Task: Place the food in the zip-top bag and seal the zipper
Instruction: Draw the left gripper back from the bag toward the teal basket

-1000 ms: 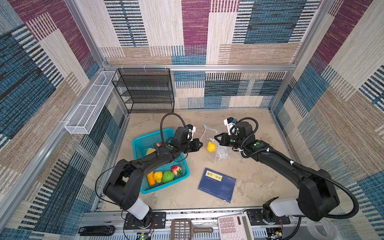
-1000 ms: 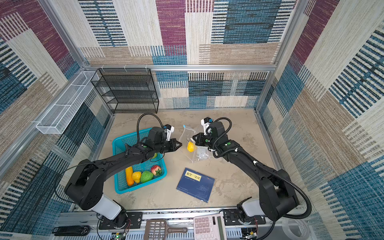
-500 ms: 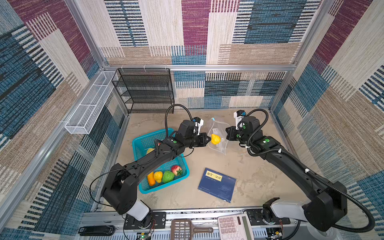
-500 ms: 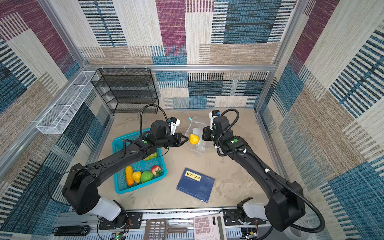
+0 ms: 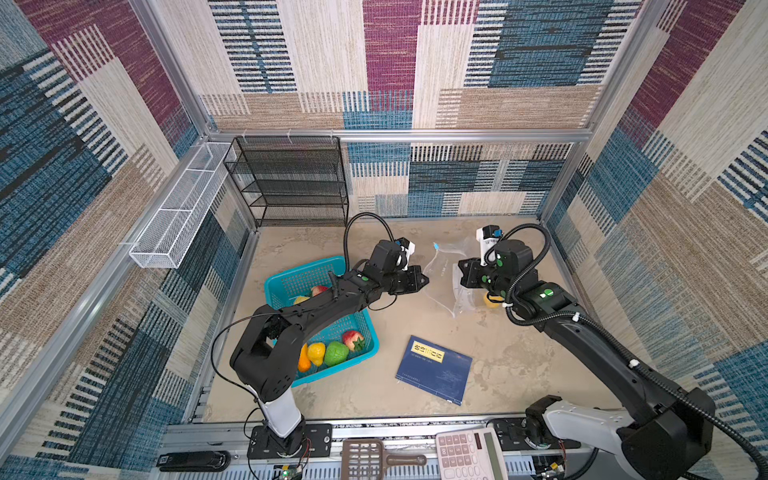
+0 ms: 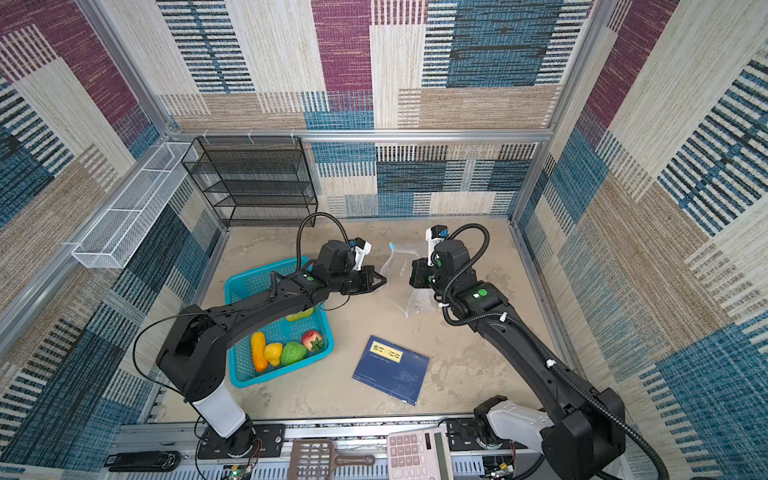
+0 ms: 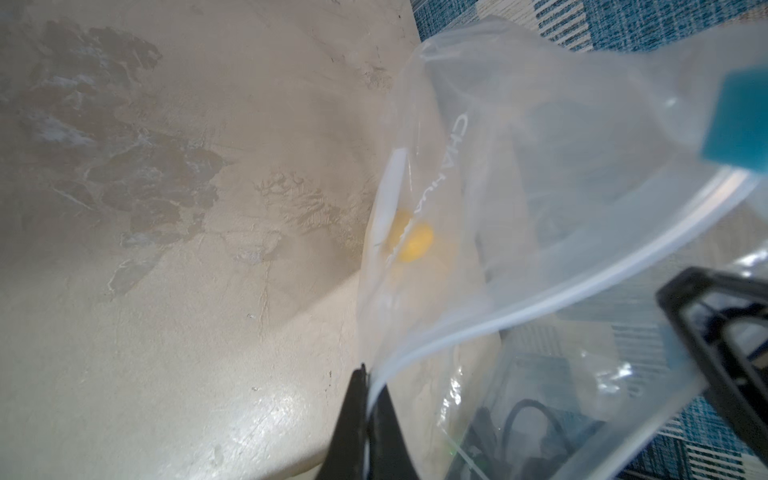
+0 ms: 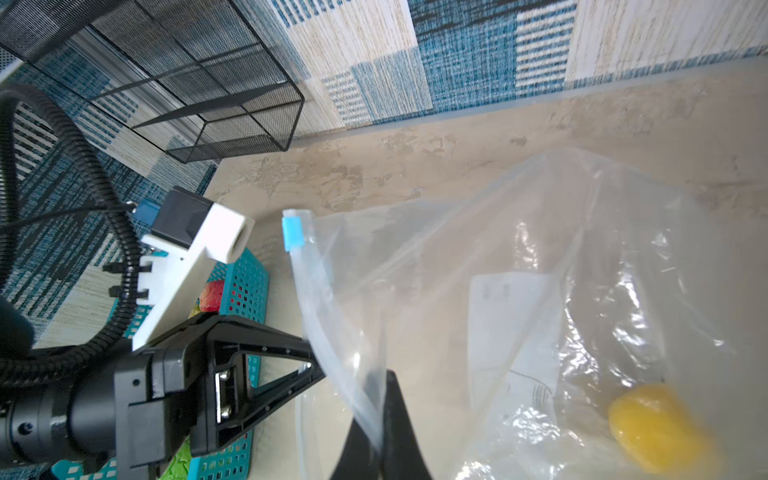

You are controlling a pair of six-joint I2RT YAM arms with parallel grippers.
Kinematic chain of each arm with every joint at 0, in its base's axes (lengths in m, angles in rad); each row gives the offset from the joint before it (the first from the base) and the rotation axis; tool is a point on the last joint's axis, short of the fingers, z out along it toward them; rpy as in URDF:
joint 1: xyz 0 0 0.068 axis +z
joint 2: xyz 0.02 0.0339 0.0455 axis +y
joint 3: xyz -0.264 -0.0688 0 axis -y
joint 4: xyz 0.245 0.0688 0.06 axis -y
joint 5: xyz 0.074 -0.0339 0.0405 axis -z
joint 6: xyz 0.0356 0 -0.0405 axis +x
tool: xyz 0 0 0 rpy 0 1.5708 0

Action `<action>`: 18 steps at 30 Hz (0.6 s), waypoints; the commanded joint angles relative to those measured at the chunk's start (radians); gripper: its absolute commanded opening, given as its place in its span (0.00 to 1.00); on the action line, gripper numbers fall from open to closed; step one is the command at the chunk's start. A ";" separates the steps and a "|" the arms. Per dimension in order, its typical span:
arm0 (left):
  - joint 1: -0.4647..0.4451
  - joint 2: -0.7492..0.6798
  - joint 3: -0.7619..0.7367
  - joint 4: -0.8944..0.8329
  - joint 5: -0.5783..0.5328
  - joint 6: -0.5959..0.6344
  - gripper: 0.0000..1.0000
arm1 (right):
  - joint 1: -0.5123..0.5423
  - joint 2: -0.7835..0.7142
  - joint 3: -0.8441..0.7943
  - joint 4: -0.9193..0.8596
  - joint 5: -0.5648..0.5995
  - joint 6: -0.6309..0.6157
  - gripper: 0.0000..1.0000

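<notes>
Zip-top bag (image 5: 445, 277) hangs between my two arms over the far middle of the counter (image 5: 503, 353), right of the teal basket (image 5: 305, 266). My left jaws are closed on the mouth edge from the left, pinching the zipper (image 8: 316, 320) strip. My right jaws are closed on the opposite side of the clear film. Between them the mouth is pulled apart. The light-blue slider tab (image 8: 291, 233) sits at the far end of the strip. One yellow toy fruit (image 8: 658, 428) lies low inside the bag, on the side nearest my right arm, below the white label patch (image 8: 511, 316). I cannot tell whether the bag's bottom touches the counter. In the basket's near end I see an orange piece (image 6: 258, 351), a yellow piece (image 6: 273, 353), a bumpy green piece (image 6: 293, 353) and a strawberry (image 6: 311, 340). A blue book (image 5: 434, 370) lies nearer.
</notes>
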 commanded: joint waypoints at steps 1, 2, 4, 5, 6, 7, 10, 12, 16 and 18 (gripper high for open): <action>0.003 -0.002 -0.020 0.003 -0.006 -0.004 0.00 | 0.000 0.036 -0.021 0.066 -0.017 0.022 0.00; 0.006 -0.007 -0.029 -0.006 -0.013 -0.001 0.00 | 0.000 0.056 -0.027 0.082 -0.025 0.024 0.00; 0.012 -0.026 -0.050 -0.022 -0.032 0.004 0.00 | 0.000 0.088 -0.039 0.120 -0.046 0.028 0.00; 0.017 -0.042 -0.063 -0.028 -0.042 0.005 0.00 | 0.001 0.106 -0.046 0.143 -0.064 0.030 0.00; 0.020 -0.059 -0.075 -0.032 -0.053 0.007 0.00 | 0.000 0.119 -0.051 0.166 -0.077 0.031 0.00; 0.024 -0.081 -0.089 -0.037 -0.066 0.010 0.05 | 0.000 0.136 -0.055 0.185 -0.094 0.035 0.00; 0.042 -0.156 -0.126 -0.078 -0.113 0.022 0.48 | 0.000 0.171 -0.063 0.233 -0.124 0.043 0.00; 0.053 -0.218 -0.153 -0.115 -0.155 0.035 0.61 | 0.000 0.187 -0.070 0.260 -0.139 0.045 0.00; 0.090 -0.366 -0.238 -0.171 -0.274 0.045 0.83 | 0.001 0.220 -0.081 0.295 -0.160 0.057 0.00; 0.120 -0.436 -0.294 -0.185 -0.338 0.042 0.88 | 0.000 0.234 -0.085 0.311 -0.175 0.063 0.00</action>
